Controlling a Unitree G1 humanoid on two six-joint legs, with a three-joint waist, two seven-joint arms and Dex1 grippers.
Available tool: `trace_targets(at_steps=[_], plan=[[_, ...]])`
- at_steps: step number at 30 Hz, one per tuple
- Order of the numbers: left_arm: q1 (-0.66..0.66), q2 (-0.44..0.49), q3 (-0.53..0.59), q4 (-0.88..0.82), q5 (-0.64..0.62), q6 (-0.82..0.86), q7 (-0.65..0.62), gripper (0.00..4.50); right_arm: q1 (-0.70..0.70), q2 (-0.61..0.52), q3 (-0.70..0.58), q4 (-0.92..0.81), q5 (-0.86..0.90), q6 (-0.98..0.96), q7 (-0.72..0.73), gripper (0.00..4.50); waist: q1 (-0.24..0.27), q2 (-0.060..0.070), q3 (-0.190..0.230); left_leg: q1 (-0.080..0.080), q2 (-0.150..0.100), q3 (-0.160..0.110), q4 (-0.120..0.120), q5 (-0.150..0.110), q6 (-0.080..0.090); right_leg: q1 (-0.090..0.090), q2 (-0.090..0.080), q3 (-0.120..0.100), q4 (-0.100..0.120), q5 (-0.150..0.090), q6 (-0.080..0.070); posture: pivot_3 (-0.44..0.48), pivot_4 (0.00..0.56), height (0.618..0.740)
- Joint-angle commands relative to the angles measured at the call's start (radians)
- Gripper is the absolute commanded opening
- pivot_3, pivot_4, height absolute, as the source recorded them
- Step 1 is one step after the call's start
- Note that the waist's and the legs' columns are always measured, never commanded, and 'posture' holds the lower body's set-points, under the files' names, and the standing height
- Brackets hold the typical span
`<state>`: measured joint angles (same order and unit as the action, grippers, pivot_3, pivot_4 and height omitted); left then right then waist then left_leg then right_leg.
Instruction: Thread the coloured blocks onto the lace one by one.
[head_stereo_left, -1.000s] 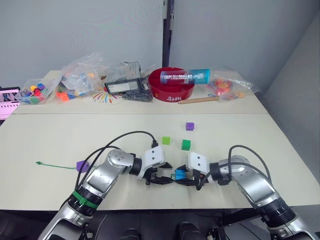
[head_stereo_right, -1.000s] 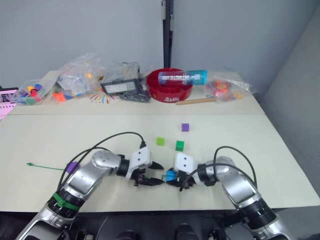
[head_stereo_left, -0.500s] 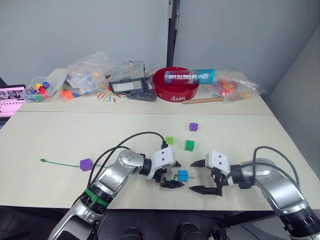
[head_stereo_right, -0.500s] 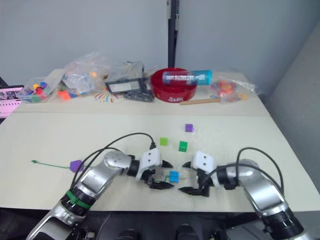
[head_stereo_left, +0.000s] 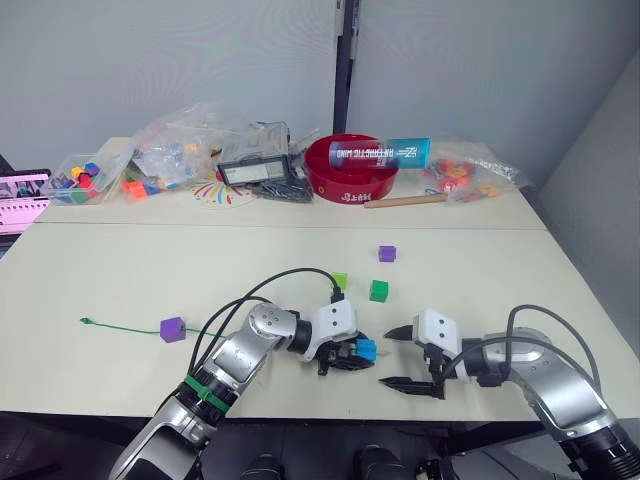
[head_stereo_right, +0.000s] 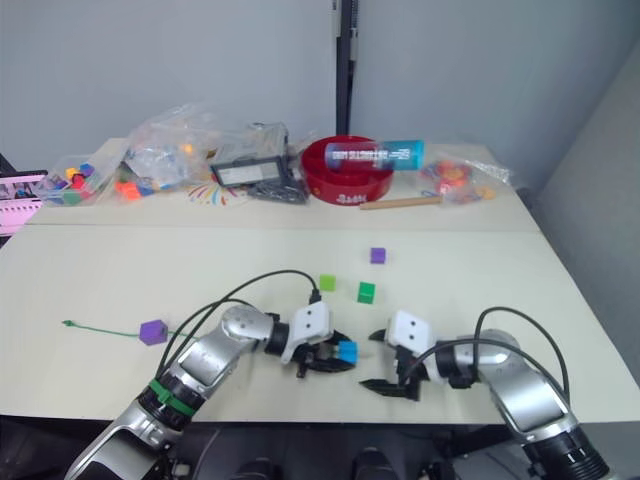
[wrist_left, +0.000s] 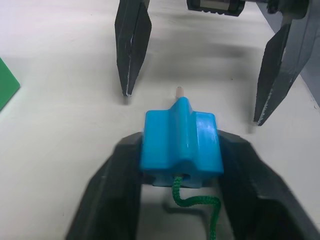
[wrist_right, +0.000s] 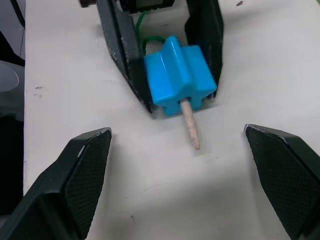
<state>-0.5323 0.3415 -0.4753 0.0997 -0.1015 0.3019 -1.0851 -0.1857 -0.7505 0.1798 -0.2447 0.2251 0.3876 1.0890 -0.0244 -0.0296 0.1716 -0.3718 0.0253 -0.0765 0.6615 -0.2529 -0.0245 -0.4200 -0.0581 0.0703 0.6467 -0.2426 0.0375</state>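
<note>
My left gripper (head_stereo_left: 357, 353) is shut on the sky blue block (wrist_left: 181, 140), low over the table's near edge. The green lace (wrist_left: 194, 202) runs into the block's left face, and its pale stiff tip (wrist_right: 190, 128) sticks out of the right face. My right gripper (head_stereo_left: 399, 358) stands open just to the right, its fingers (wrist_left: 131, 46) either side of the tip and apart from it. A purple block (head_stereo_left: 172, 329) sits on the lace (head_stereo_left: 120, 326) at the left. Loose on the table are a light green block (head_stereo_left: 339, 281), a darker green block (head_stereo_left: 378, 290) and another purple block (head_stereo_left: 387, 254).
Along the far edge lie bags of toy pieces (head_stereo_left: 165, 160), a black device (head_stereo_left: 254, 173), a red bowl (head_stereo_left: 352, 180) with a blue tube across it, and a wooden stick (head_stereo_left: 405, 201). Black cables (head_stereo_left: 262, 285) loop from both wrists.
My right gripper let go of the blue block, opened and drew back to the right. My left gripper now holds the block and has moved right to reach it. The camera shifted early on.
</note>
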Motion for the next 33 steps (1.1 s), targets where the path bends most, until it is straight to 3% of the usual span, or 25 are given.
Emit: trace_targets(at_steps=[1,7,8,15,20,28,33], plan=[[-0.008,0.001,0.005,-0.018,0.002,-0.021,-0.012,1.37,-0.016,0.001,-0.007,-0.012,0.002,-0.027,0.000,4.50,0.000,0.000,0.000,0.000,0.000,0.000,0.000,0.000,0.000,0.000,0.000,0.000,0.000,0.000,0.000,0.000,0.150,0.731],[-0.010,0.008,0.004,-0.021,0.002,-0.025,-0.023,1.37,-0.030,0.010,0.002,-0.001,-0.003,-0.036,-0.002,4.50,0.000,0.000,0.000,0.000,0.000,0.000,0.000,0.000,0.000,0.000,0.000,0.000,0.000,0.000,0.000,0.000,0.150,0.731],[-0.012,0.010,0.002,-0.021,0.003,-0.027,-0.026,1.37,-0.035,0.014,0.007,0.002,-0.007,-0.039,-0.002,3.97,-0.001,0.000,0.000,0.000,0.000,0.000,0.000,0.000,0.000,0.000,0.000,0.000,0.000,0.000,0.000,0.000,0.150,0.731],[-0.019,0.014,-0.002,-0.023,0.007,-0.024,-0.042,1.37,-0.048,0.017,0.019,0.014,-0.018,-0.055,0.003,1.55,0.002,0.000,0.000,0.000,0.000,0.000,0.000,0.000,0.000,0.000,0.000,0.000,0.000,0.000,0.000,0.000,0.150,0.731],[-0.021,0.013,-0.002,-0.020,0.011,-0.024,-0.048,1.37,-0.055,0.015,0.025,0.011,-0.017,-0.056,0.005,0.03,0.001,0.000,0.000,0.000,0.000,0.000,0.000,0.000,0.000,0.000,0.000,0.000,0.000,0.000,0.000,0.000,0.150,0.731],[-0.017,0.042,0.019,-0.035,0.001,-0.012,-0.075,1.37,-0.070,0.009,0.028,0.014,-0.019,-0.065,0.021,0.00,0.000,0.000,0.000,0.000,0.000,0.000,0.000,0.000,0.000,0.000,0.000,0.000,0.000,0.000,0.000,0.000,0.150,0.731],[0.023,0.154,0.107,-0.079,-0.034,-0.003,-0.097,1.37,-0.092,0.001,0.024,0.027,-0.020,-0.072,0.035,0.00,-0.015,0.000,0.000,0.000,0.000,0.000,0.000,0.000,0.000,0.000,0.000,0.000,0.001,0.000,0.000,0.000,0.150,0.731]])
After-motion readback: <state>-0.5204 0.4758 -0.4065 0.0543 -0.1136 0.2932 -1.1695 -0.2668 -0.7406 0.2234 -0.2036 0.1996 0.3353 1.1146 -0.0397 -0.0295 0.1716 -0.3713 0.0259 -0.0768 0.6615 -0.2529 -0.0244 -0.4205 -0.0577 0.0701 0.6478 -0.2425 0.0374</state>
